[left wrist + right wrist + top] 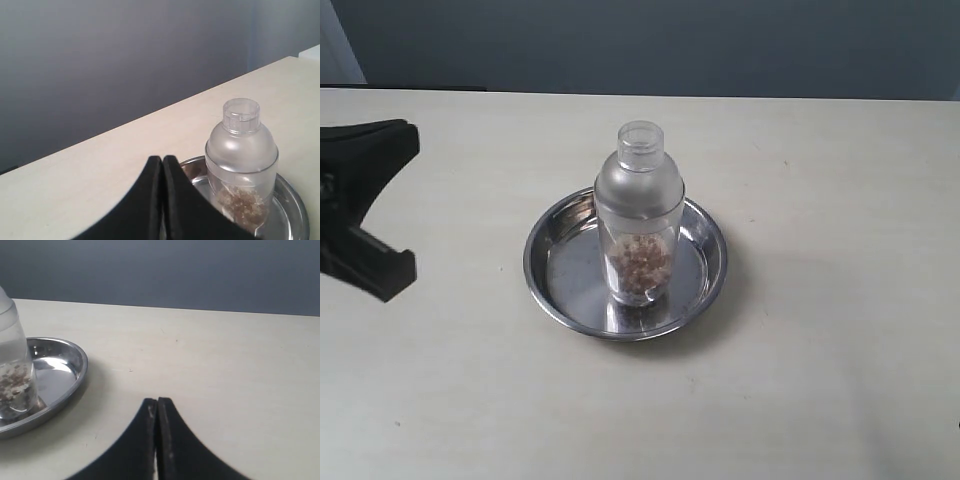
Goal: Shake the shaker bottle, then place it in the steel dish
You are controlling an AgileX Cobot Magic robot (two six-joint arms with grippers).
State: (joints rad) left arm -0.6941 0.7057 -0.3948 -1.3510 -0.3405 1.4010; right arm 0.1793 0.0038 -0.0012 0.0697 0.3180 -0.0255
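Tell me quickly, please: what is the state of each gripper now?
Left gripper: closed, holding nothing, apart from the shaker bottle.
Right gripper: closed, holding nothing.

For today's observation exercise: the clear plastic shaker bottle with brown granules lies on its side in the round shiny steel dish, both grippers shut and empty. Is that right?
Not quite. The clear plastic shaker bottle stands upright, cap on top, in the round shiny steel dish, as the exterior view shows. Both the left gripper and right gripper are shut and empty.

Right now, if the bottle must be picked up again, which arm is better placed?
Left, probably. The left gripper faces the bottle closely; the right gripper points past the dish.
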